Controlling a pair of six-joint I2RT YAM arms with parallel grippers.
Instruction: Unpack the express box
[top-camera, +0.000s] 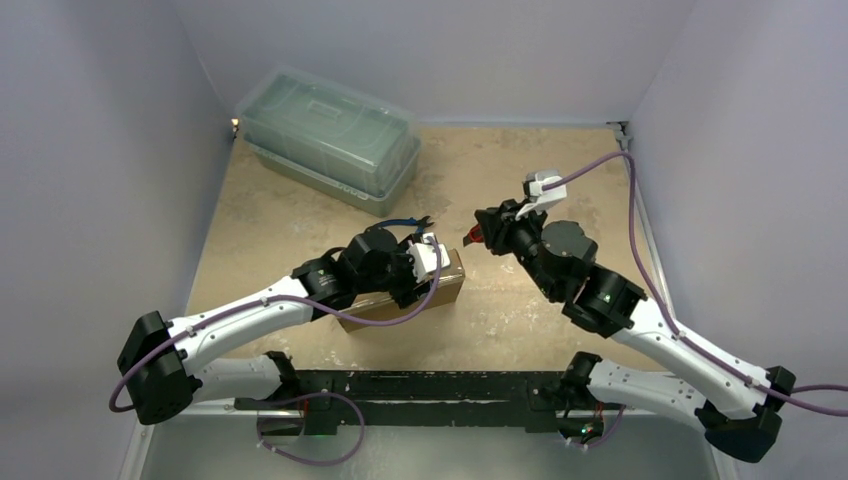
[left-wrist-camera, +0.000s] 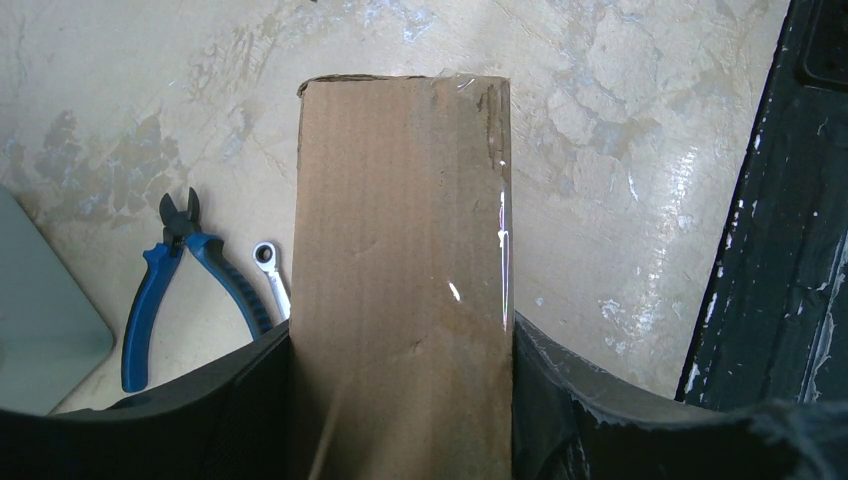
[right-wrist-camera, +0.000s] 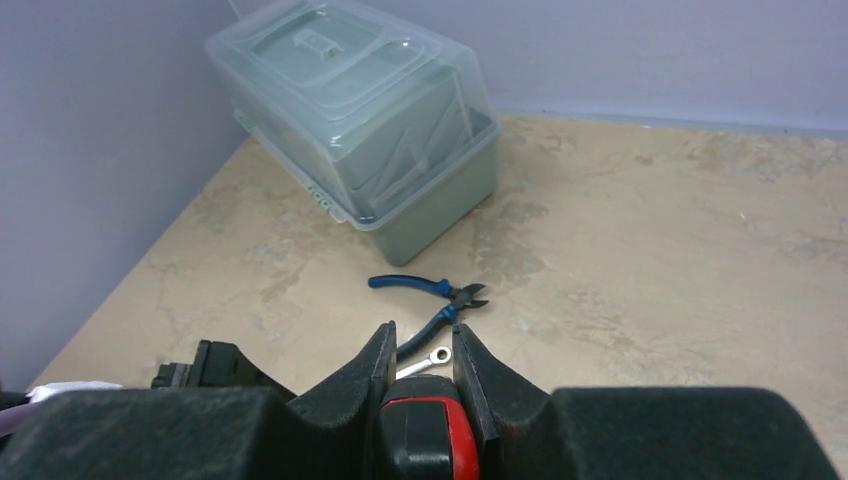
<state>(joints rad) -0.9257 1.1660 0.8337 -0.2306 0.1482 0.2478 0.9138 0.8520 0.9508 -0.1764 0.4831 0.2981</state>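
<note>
The express box (top-camera: 445, 285), a plain brown cardboard mailer, lies shut on the table near the front middle. In the left wrist view the express box (left-wrist-camera: 400, 220) runs lengthwise between my fingers, with clear tape along its right edge. My left gripper (top-camera: 418, 285) is shut on the box across its width, and it shows in its own view (left-wrist-camera: 400, 345). My right gripper (top-camera: 478, 236) hovers just right of the box, above the table, shut on a red and black tool (right-wrist-camera: 428, 435), as its own view (right-wrist-camera: 423, 345) shows.
Blue-handled pliers (right-wrist-camera: 432, 297) and a small silver wrench (right-wrist-camera: 424, 362) lie on the table beyond the box. A large translucent grey-green lidded container (top-camera: 330, 140) stands at the back left. The black base rail (left-wrist-camera: 780, 220) runs along the front edge.
</note>
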